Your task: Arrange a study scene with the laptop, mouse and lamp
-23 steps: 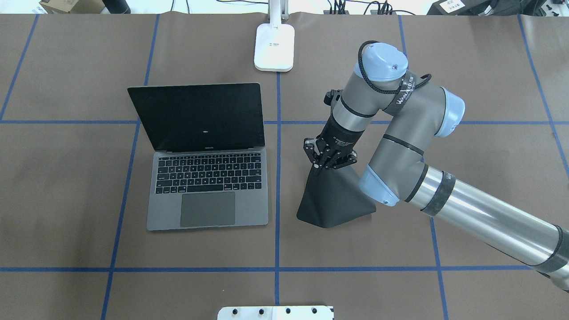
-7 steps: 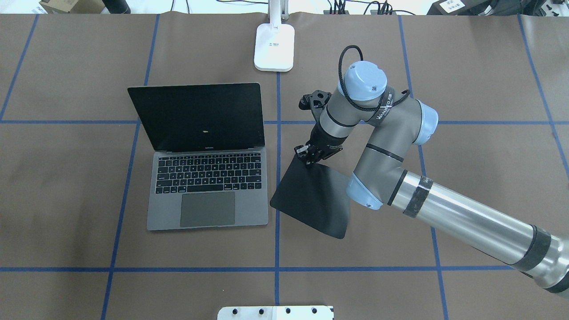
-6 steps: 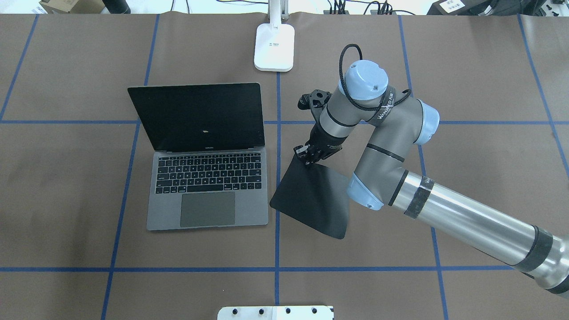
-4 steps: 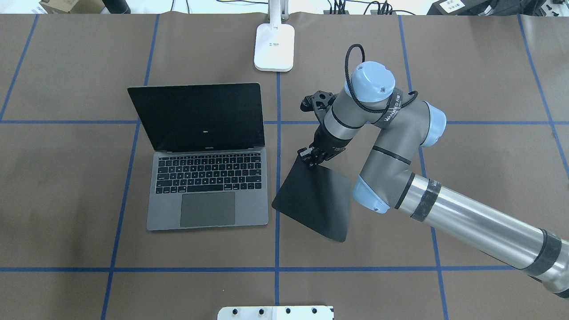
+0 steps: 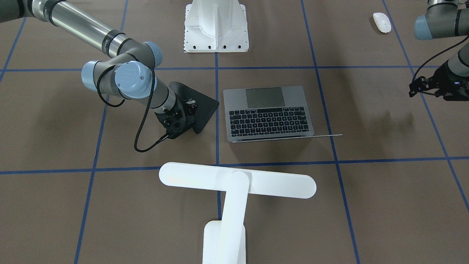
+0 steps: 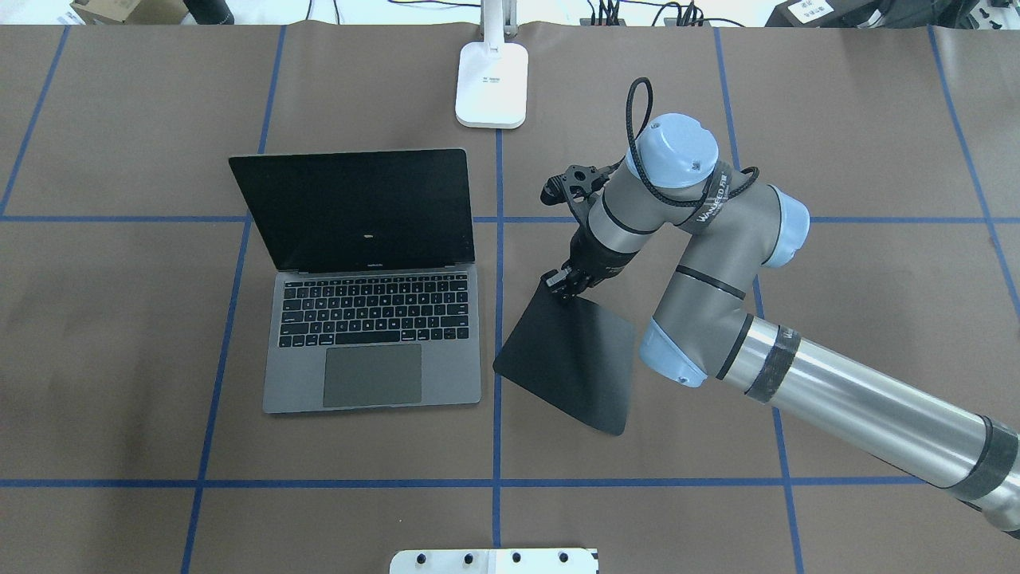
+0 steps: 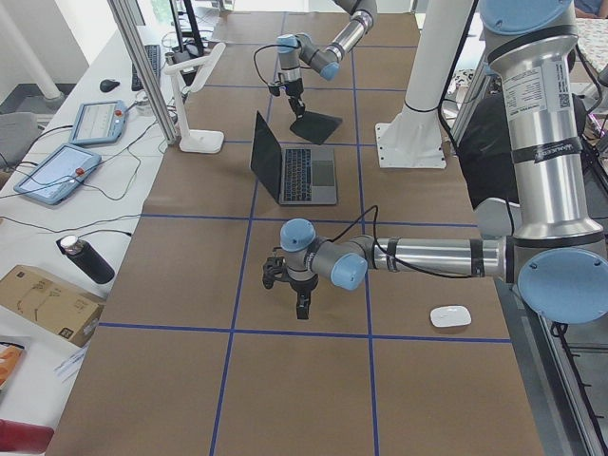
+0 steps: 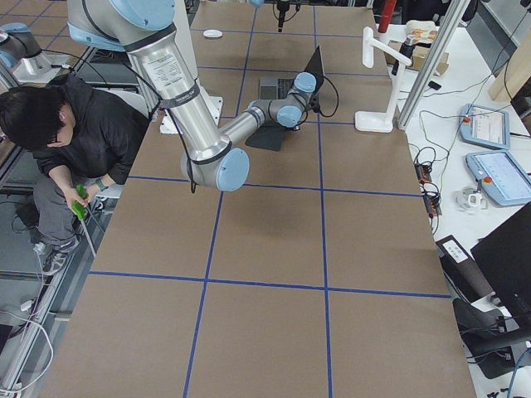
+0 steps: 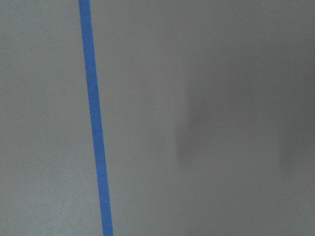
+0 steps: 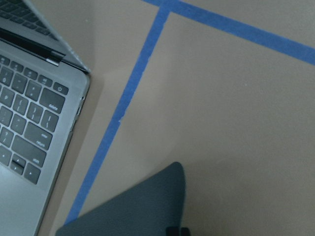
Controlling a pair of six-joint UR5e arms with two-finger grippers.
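Laptop [image 6: 374,343], a slim space-grey metal notebook with black keys and a large grey trackpad, sits open on the brown paper-covered table [image 6: 119,359], left of the centre blue tape line in the overhead view. Its dark screen is tilted back. A line of small print under the screen is too fine to read. In the right wrist view the keys marked "delete" and "return" are legible.

The right gripper [image 6: 562,285] has its jaws clamped on the far corner of a flat black square mat [image 6: 570,363], which lies turned like a diamond just beside the laptop, its left corner over the tape line. A black strap [image 6: 712,209] around that arm carries white lettering that looks like "WANLEED".

An all-white desk lamp [image 5: 234,183] with a T-shaped bar head stands at the far table edge; the label on its base is unreadable. The small glossy white oval mouse [image 5: 381,22] lies well apart from the laptop, on the robot's left. The left gripper [image 7: 301,306] hangs over bare table nearby; I cannot tell how its jaws stand.
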